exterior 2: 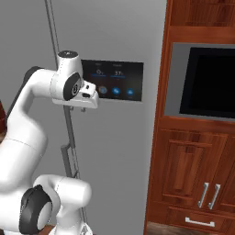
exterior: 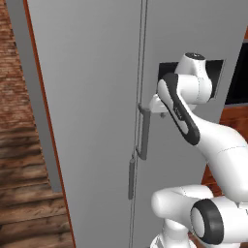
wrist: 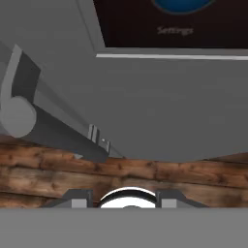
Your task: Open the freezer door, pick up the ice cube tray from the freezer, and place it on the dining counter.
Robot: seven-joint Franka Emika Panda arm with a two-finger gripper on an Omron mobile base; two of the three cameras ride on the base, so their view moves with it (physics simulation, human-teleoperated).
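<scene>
The freezer door (exterior: pixel 87 121) is the plain grey left door of the fridge, and it stands shut, so the freezer's inside and the ice cube tray are hidden. Two vertical grey bar handles (exterior: pixel 143 133) flank the seam between the doors. My gripper (exterior: pixel 162 114) hangs fingers down in front of the touchscreen door, just right of the upper handle's top bracket, apart from it. In the right base view the gripper (exterior 2: pixel 83 109) sits in front of the dark panel's lower left corner. The hand view has the gripper (wrist: pixel 123 196) open and empty, with the handle (wrist: pixel 43 126) off to its left. The dining counter is out of view.
A dark touchscreen panel (exterior 2: pixel 114 85) is set in the right fridge door. Reddish wood cabinets (exterior 2: pixel 183 174) with a black built-in screen (exterior 2: pixel 206 82) stand right of the fridge. A brick wall (exterior: pixel 9 72) and plank floor (exterior: pixel 24 193) lie to the left.
</scene>
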